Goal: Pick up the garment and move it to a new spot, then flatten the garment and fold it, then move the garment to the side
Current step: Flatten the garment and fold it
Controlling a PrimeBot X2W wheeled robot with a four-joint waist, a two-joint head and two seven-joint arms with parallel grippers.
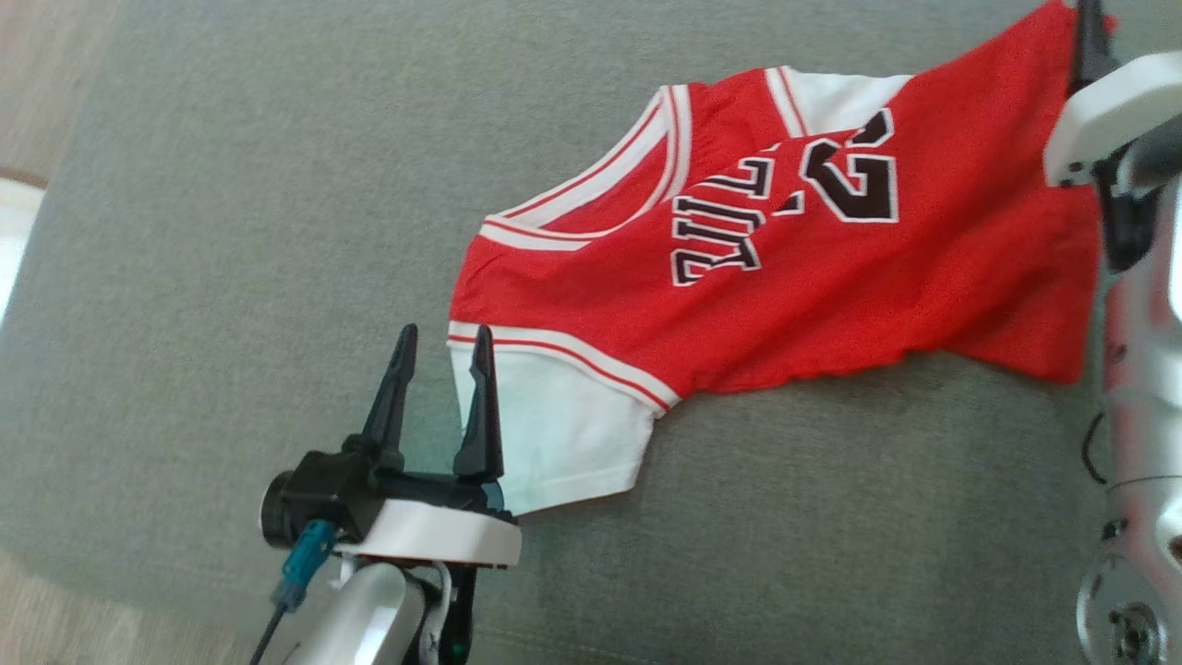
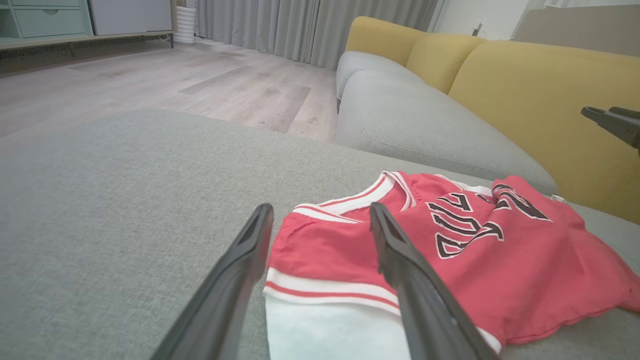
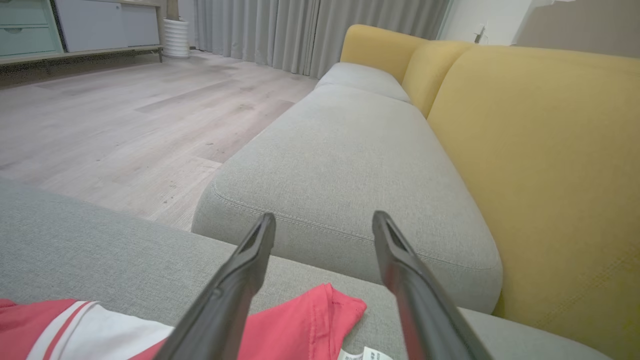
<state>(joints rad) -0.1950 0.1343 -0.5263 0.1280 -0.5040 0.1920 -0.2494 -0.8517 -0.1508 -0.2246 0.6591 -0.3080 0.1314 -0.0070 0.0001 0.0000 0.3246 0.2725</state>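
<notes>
The garment (image 1: 831, 277), a red jersey with white sleeves and black lettering, lies spread and a little rumpled on the grey seat cushion (image 1: 231, 231). My left gripper (image 1: 443, 346) stands open at the garment's near-left corner, one finger over the edge of the white sleeve (image 1: 554, 434), nothing gripped. In the left wrist view the left gripper (image 2: 320, 212) frames the red shoulder of the garment (image 2: 475, 260). My right gripper (image 3: 324, 222) is open above the garment's far red corner (image 3: 305, 320) with nothing between its fingers. One of its fingers (image 1: 1090, 46) shows at the top right.
A yellow backrest (image 3: 550, 150) runs along the far side of the sofa. A second grey seat cushion (image 3: 350, 165) adjoins this one. Beyond the cushion's edge lies wooden floor (image 2: 175, 85), with a cabinet (image 2: 50, 20) and grey curtains (image 2: 300, 25) behind.
</notes>
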